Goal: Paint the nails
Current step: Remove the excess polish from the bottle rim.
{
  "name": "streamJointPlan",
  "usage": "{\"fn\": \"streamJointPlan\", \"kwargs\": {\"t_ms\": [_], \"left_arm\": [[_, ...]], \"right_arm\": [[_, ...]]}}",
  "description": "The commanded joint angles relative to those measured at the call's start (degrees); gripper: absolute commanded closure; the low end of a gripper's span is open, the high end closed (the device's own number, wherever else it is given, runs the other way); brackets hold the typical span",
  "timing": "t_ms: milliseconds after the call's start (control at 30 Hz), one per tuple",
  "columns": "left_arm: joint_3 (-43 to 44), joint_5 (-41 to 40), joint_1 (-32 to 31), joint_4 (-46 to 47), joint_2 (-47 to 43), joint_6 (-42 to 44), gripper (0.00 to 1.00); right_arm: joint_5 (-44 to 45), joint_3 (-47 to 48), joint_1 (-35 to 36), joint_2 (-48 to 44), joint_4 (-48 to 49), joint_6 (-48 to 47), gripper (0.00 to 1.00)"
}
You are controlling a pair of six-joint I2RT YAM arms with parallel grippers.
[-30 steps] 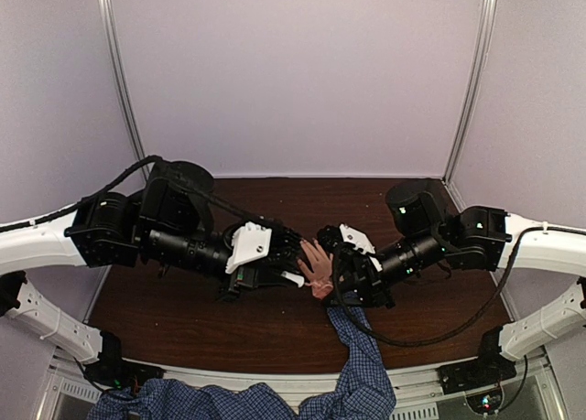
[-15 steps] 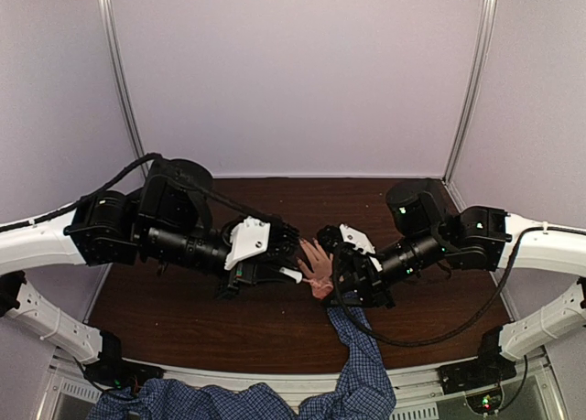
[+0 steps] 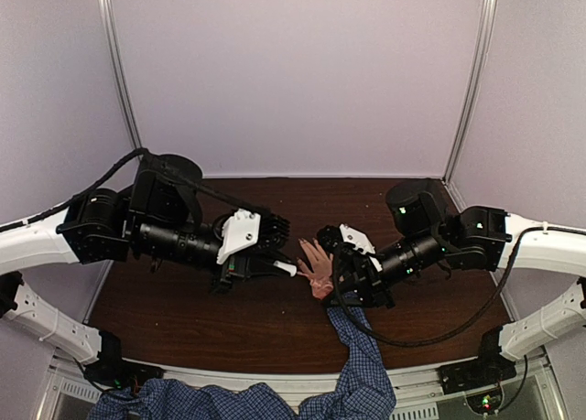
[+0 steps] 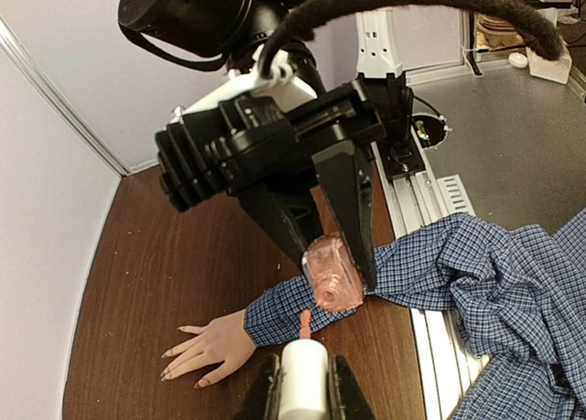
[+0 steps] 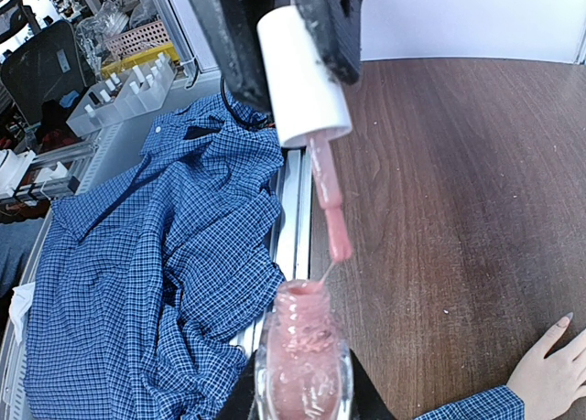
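Left of centre, top view: my left pincer (image 3: pixel 282 268) is clamped on the white cap (image 4: pixel 302 383). Its pink brush (image 5: pixel 330 205) hangs just above the bottle mouth. Mid-frame: the nails (image 4: pixel 165 374) tip a hand (image 3: pixel 318 269) lying flat on the brown table (image 3: pixel 229 319). Right of it: my right pincer (image 4: pixel 334 278) is clamped on the pink bottle (image 5: pixel 302 360).

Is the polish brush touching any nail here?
Apart. The right wrist view shows the brush hanging over the open bottle, with bare table between it and the nearest nail.
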Motion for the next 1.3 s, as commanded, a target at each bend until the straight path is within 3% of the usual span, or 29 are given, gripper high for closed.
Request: {"fn": "streamJointPlan", "kwargs": {"t_ms": [0,533,1267], "left_arm": [[-1.03,-0.26,0.6,0.67,-1.65,-0.8,1.0],[0.34,4.82,0.57,1.08,0.36,-1.45,1.0],[0.28,3.96,0.6,1.73,-0.3,-1.55,1.0]], "right_arm": [[0.74,-0.65,0.07,-1.32,0.45,-0.46,1.0],[0.33,0.05,0.07,0.32,0.1,-0.31,1.0],[0.46,0.11,1.16,0.88,-0.6,-1.03,1.0]]}}
